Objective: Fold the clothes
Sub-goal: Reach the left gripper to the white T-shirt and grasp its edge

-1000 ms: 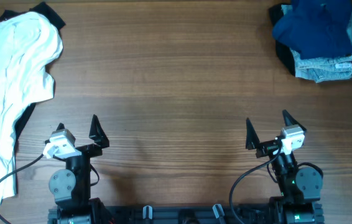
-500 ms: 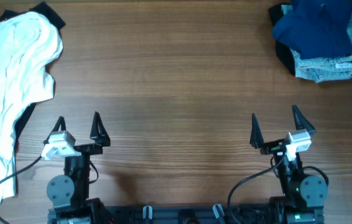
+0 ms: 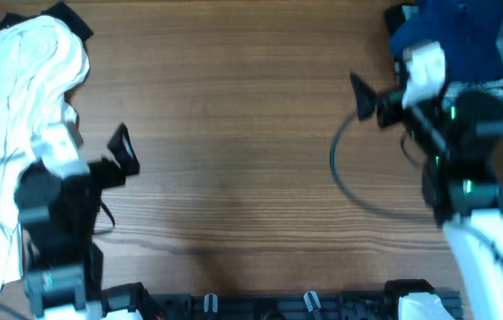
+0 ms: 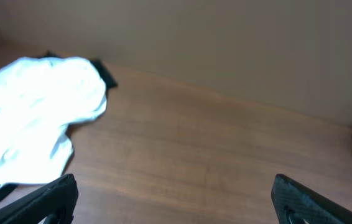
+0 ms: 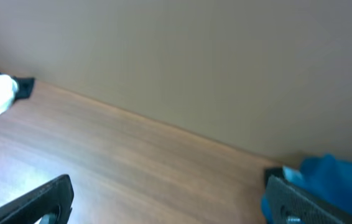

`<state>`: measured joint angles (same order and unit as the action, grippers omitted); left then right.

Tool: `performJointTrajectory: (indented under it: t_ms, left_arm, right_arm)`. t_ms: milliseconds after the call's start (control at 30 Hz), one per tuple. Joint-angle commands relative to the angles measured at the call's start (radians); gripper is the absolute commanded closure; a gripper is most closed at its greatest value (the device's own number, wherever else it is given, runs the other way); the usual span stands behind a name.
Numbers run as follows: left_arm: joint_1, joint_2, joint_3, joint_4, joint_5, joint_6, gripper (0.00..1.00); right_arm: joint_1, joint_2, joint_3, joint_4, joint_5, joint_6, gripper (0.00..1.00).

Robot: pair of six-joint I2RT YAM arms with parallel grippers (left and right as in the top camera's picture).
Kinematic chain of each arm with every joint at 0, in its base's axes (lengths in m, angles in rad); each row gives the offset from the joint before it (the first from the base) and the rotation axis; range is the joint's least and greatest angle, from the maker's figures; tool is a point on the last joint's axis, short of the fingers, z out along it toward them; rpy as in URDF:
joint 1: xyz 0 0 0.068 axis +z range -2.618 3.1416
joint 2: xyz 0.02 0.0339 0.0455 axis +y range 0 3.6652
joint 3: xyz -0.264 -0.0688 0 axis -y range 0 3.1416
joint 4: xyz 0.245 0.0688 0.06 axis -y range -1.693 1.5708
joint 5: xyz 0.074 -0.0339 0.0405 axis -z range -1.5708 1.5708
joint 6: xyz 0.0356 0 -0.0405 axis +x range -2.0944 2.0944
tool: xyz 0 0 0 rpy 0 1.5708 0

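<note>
Running off frame at left — white T-shirt [image 3: 19, 84], part-hidden by left arm [image 3: 51, 194]

The T-shirt [image 3: 20, 98] at the far left is plain white, with a black garment [image 3: 72, 20] showing at its edges. The table [image 3: 234, 133] is warm brown wood with streaky grain. The cloth [image 3: 465, 36] at the far right is navy-blue. The left gripper [image 4: 173, 183] and right gripper [image 5: 166, 180] have black fingers. The wall [image 5: 182, 56] is beige.

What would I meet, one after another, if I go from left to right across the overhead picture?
white T-shirt → left arm's fingers → right arm's fingers → navy-blue garment. The black garment and the denim lie under other clothes, so they are left out.
</note>
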<state>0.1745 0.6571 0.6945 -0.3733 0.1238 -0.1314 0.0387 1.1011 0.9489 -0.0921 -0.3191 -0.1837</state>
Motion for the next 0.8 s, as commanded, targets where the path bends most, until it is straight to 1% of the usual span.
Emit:
performJointTrajectory:
  t_ms: [0, 100, 167, 200, 267, 367, 467, 533, 600, 667, 767]
  left_arm:
    - [-0.006, 0.22, 0.21, -0.138, -0.052, 0.02, 0.0]
    - [0.013, 0.425, 0.38, -0.303, -0.078, 0.02, 0.0]
    - [0.021, 0.547, 0.452, -0.35, -0.053, 0.02, 0.0]
    - [0.021, 0.587, 0.461, -0.34, -0.053, 0.019, 0.0]
    - [0.02, 0.65, 0.461, -0.342, -0.011, 0.012, 0.0]
    - [0.023, 0.758, 0.461, -0.308, -0.031, 0.02, 0.0]
    - [0.047, 0.853, 0.461, -0.281, -0.082, 0.019, 0.0]
    - [0.087, 0.941, 0.461, -0.266, -0.15, -0.011, 0.0]
    - [0.124, 1.001, 0.461, -0.257, -0.199, -0.039, 0.04]
    - [0.164, 1.054, 0.461, -0.237, -0.208, -0.039, 0.06]
    - [0.207, 1.116, 0.461, -0.148, -0.22, -0.029, 0.07]
  right_arm:
    - [0.003, 0.186, 0.208, -0.13, -0.13, -0.011, 0.0]
    - [0.003, 0.338, 0.348, -0.287, -0.194, -0.007, 0.0]
    - [0.003, 0.412, 0.401, -0.347, -0.239, 0.004, 0.0]
    - [0.003, 0.431, 0.403, -0.342, -0.283, 0.004, 0.0]
    - [0.003, 0.455, 0.402, -0.335, -0.311, 0.011, 0.0]
    - [0.003, 0.474, 0.401, -0.309, -0.31, 0.167, 0.0]
    - [0.003, 0.48, 0.401, -0.305, -0.311, 0.168, 0.0]
    - [0.003, 0.481, 0.399, -0.313, -0.31, 0.166, 0.0]
    - [0.003, 0.481, 0.399, -0.318, -0.31, 0.159, 0.0]
    - [0.003, 0.481, 0.399, -0.317, -0.309, 0.16, 0.0]
    - [0.003, 0.49, 0.399, -0.313, -0.306, 0.16, 0.0]
